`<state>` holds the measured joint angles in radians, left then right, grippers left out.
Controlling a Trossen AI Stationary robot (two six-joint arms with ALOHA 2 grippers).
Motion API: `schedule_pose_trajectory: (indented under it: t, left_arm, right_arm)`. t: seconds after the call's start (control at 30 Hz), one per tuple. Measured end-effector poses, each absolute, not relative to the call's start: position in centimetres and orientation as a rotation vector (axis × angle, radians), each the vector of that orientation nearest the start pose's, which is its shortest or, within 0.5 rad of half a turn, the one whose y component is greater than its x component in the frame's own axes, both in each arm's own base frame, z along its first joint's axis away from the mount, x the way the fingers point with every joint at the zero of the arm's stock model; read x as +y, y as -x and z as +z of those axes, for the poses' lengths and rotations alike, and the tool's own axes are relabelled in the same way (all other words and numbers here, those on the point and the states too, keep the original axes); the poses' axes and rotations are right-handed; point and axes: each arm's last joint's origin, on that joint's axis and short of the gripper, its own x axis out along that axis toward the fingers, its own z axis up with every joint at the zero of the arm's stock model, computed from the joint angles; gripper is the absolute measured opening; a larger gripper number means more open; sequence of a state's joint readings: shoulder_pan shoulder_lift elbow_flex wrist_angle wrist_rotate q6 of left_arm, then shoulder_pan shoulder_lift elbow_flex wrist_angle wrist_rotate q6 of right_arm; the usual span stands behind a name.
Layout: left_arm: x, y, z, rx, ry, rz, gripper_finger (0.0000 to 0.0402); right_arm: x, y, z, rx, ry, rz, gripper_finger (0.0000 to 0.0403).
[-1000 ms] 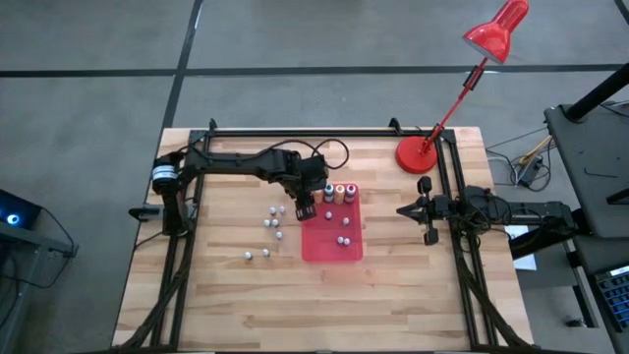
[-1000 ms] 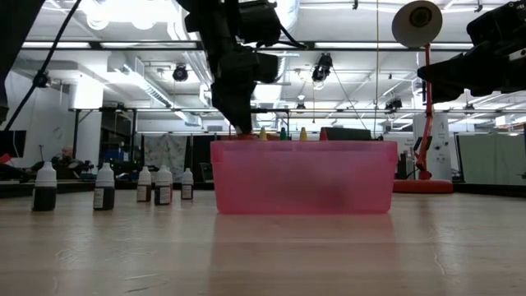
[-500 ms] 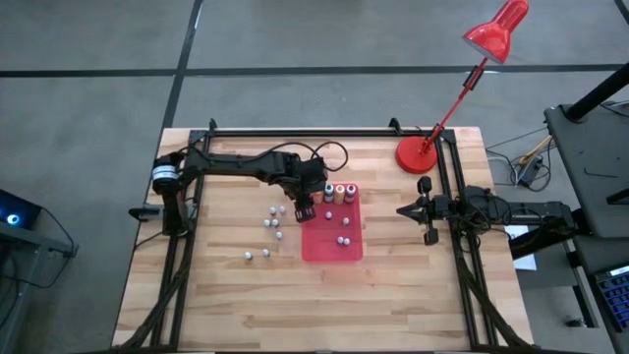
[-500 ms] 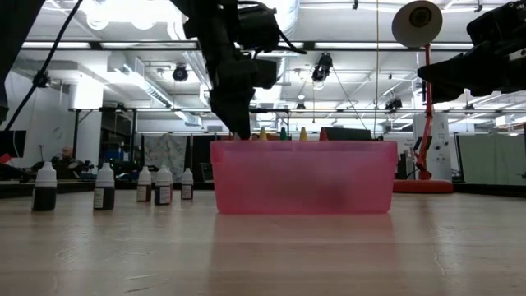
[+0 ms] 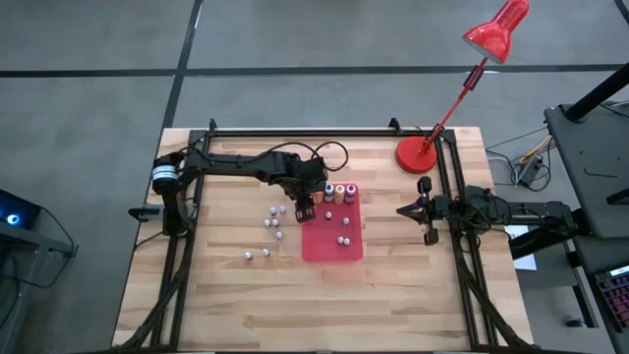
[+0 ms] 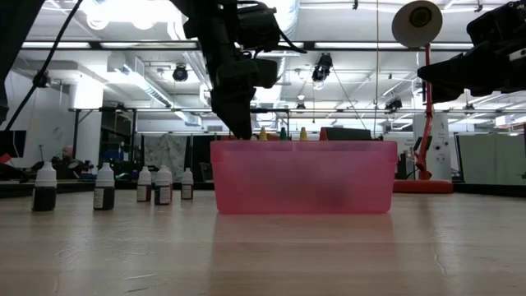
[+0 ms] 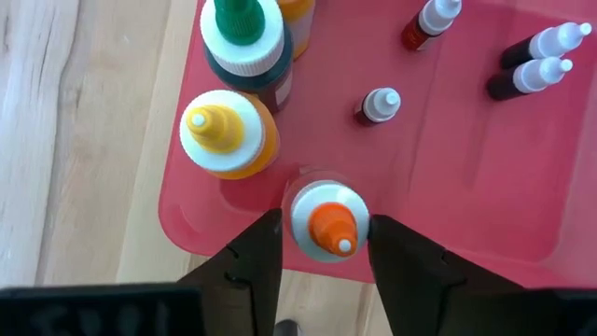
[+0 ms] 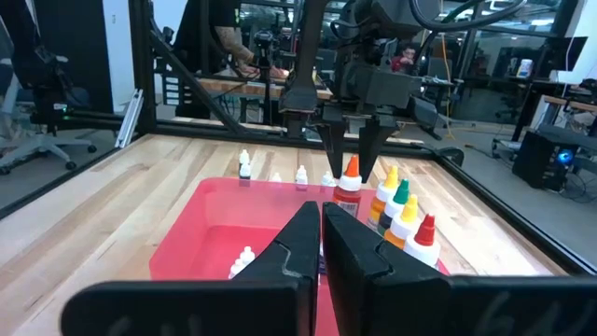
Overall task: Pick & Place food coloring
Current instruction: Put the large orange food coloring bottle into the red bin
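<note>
One orange-capped bottle (image 7: 328, 222) now stands in the red tray's (image 7: 485, 177) corner, and my left tool (image 7: 322, 245) has just loosened its hold, fingers parted either side; that one is delivered, several bottles (image 5: 271, 223) wait on the desk (image 5: 236, 305); my right tool (image 8: 320, 245) rests clenched, empty

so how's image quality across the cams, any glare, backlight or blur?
Low view: bright ceiling lights behind, so the left arm reads as a silhouette and the tray wall looks hazy. Left wrist view: even light; the orange-tipped bottle between the left pincer fingers is sharp, the fingers themselves soft. High view: flat, no glare on the table. Right wrist view: own fingers blurred.
</note>
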<state>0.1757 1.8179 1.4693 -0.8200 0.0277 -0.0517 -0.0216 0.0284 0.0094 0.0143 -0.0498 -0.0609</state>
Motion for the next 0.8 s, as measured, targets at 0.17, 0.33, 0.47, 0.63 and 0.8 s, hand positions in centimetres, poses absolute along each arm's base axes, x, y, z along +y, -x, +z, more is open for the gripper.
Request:
schedule_pose_trajectory:
  t: [0.17,0.33,0.47,0.63,0.8]
  left_arm:
    - [6.4,-36.8,24.3,1.161,0.164,0.161,0.0130]
    - [6.4,-36.8,24.5,1.160,0.164,0.161,0.0131]
    - [6.5,-37.0,25.3,1.136,0.157,0.158,0.0131]
    - [6.5,-37.1,25.7,1.123,0.142,0.149,0.0138]
    - [6.5,-37.0,25.7,1.143,0.146,0.155,0.0173]
  right_arm:
    - [-0.1,-9.9,16.6,0.004,0.060,0.028,0.0009]
    - [-0.1,-9.9,16.6,0.004,0.061,0.028,0.0009]
    - [-0.1,-9.9,16.6,0.004,0.061,0.028,0.0009]
    - [-0.1,-9.9,16.6,0.004,0.061,0.028,0.0009]
    - [-0.1,-9.9,16.6,0.004,0.062,0.028,0.0009]
